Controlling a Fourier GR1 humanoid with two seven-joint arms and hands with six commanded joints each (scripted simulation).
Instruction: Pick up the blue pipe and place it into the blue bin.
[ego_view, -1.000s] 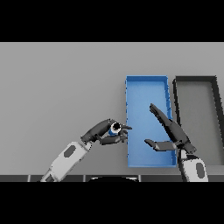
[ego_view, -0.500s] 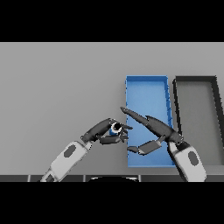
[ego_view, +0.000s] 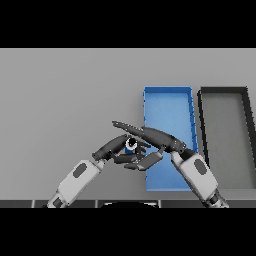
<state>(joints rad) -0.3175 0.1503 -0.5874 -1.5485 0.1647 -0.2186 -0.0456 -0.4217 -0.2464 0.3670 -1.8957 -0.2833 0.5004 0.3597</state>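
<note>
The blue pipe (ego_view: 131, 145), a short piece with a pale open end, sits just left of the blue bin (ego_view: 167, 111), close above the table. My left hand (ego_view: 113, 149) comes in from the lower left with its fingers curled round the pipe. My right hand (ego_view: 161, 137) reaches in from the lower right across the bin's left wall. Its straight fingers lie just beyond the pipe and its thumb shows below it, so the hand is open around the pipe and the left hand's fingertips. Most of the pipe is hidden by both hands.
A black bin (ego_view: 225, 125) stands right beside the blue bin, on its right. The blue bin's floor is bare. The grey table (ego_view: 65, 95) stretches to the left and far side.
My right hand has swung left from over the blue bin until its fingers lie just beyond the pipe. The left hand and the pipe have stayed in place.
</note>
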